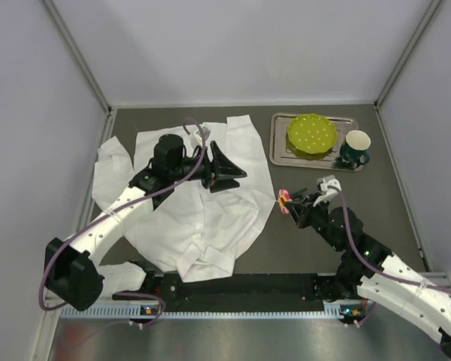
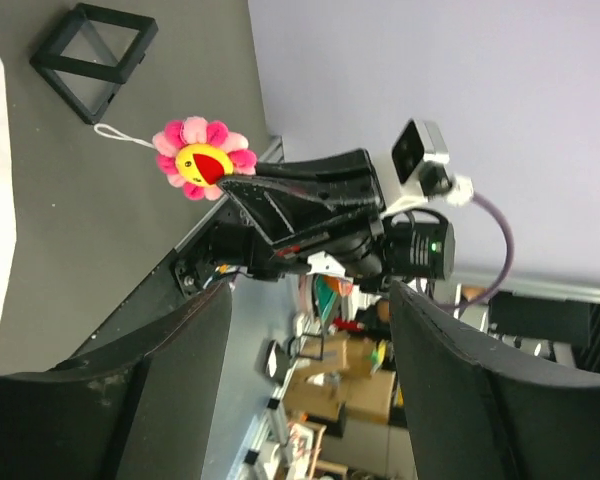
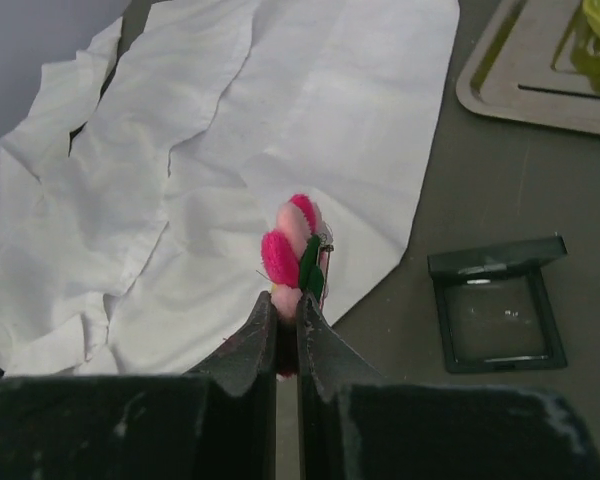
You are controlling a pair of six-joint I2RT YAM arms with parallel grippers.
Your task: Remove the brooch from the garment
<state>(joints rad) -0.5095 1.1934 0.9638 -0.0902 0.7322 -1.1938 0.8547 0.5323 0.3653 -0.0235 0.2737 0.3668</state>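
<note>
Beside garment point(image 3: 230, 150) edge | right hand point(image 3: 288, 305) pinching pink-petalled, yellow-centred brooch point(image 3: 292, 245) | left hand point(image 2: 310, 300) spread

Robotics laboratory, enclosed test cell. Evidenced by plain pale walls point(image 1: 248, 45) on metal frame struts point(image 1: 79, 53) around a dark table point(image 1: 395, 195), with a cabled left arm point(image 1: 113, 218) and right arm point(image 1: 406, 289) bolted at its near edge. Beyond the table, in the left wrist view: cluttered room with cardboard boxes point(image 2: 325, 392).
</note>
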